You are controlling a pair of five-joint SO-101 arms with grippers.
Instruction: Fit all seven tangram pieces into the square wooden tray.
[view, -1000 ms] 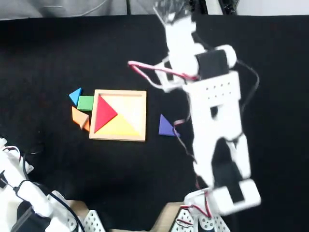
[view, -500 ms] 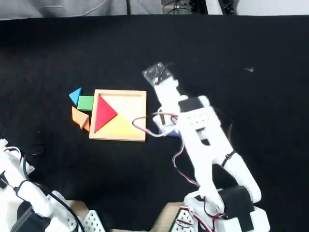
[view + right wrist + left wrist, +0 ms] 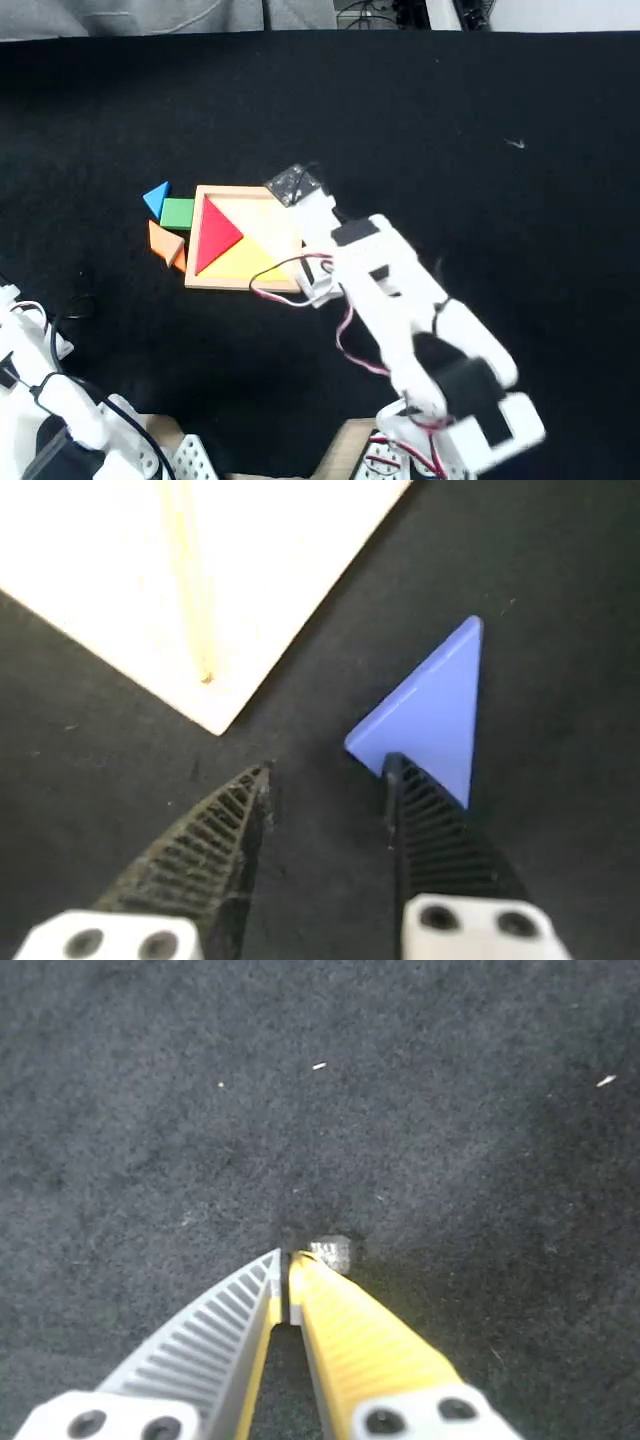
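Observation:
The square wooden tray [image 3: 285,205] lies left of centre and holds a red triangle [image 3: 215,235] and a yellow triangle [image 3: 250,264]. Just left of it lie a blue triangle [image 3: 157,198], a green square [image 3: 178,212] and an orange piece [image 3: 165,244]. My right arm [image 3: 385,285] stretches from the near edge to the tray's right side. In the right wrist view my right gripper [image 3: 327,767] is open and low over the cloth. One fingertip touches the corner of a purple triangle [image 3: 435,710], beside the tray's corner [image 3: 150,580]. My left gripper [image 3: 286,1257] is shut, empty, over bare cloth.
The table is covered in black cloth [image 3: 520,200], bare to the right and behind the tray. The left arm's base [image 3: 45,400] sits at the near left corner. Red and white cables [image 3: 290,285] hang from the right arm near the tray's front corner.
The right arm has swung down from the far side of the table towards the tray, and now covers the purple triangle in the high view. The left arm has not moved.

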